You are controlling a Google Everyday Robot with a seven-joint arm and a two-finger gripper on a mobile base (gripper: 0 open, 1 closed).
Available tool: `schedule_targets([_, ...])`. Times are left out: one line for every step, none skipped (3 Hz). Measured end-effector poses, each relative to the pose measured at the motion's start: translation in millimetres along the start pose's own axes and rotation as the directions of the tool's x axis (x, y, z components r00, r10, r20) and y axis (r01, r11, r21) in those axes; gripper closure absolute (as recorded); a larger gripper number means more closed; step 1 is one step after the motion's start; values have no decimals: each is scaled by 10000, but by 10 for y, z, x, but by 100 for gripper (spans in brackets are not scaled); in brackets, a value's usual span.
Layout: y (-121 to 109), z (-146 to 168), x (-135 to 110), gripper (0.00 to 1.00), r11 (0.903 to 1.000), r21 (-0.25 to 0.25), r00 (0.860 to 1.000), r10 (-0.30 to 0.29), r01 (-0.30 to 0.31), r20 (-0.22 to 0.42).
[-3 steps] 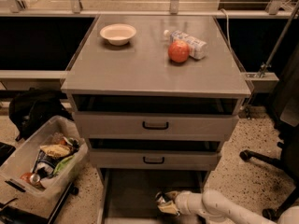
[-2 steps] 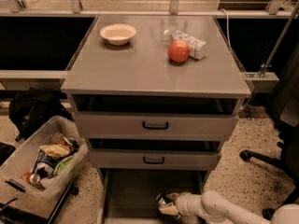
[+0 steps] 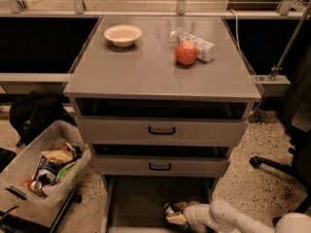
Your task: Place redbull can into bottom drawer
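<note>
Hand [image 3: 177, 217] opening at redbull can [image 3: 168, 209] inside open bottom drawer [image 3: 136, 200], below table [image 3: 146, 74] front edge, rightward.

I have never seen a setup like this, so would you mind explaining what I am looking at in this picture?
This is a single camera view, looking down at a grey cabinet from the front. The white arm at the lower right belongs to a mobile robot. Its tool reaches into the open bottom drawer, with the redbull can at its tip; whether it grips the can I cannot tell. On the cabinet top lie a bowl, an apple and a clear plastic bottle. A bin of snack packets stands on the floor at the left.
</note>
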State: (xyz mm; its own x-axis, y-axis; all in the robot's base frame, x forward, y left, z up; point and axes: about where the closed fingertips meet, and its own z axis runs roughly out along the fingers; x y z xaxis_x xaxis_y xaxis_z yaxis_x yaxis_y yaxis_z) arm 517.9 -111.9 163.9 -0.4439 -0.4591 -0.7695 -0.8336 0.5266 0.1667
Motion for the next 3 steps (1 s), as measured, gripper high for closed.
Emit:
schedule_targets([0,0,0,58,10000,-1,10000,0,0,0])
schedule_targets([1,1,0,35,10000,-1,10000,0,0,0])
schedule_targets([1,1,0,12,10000,-2,10000,0,0,0])
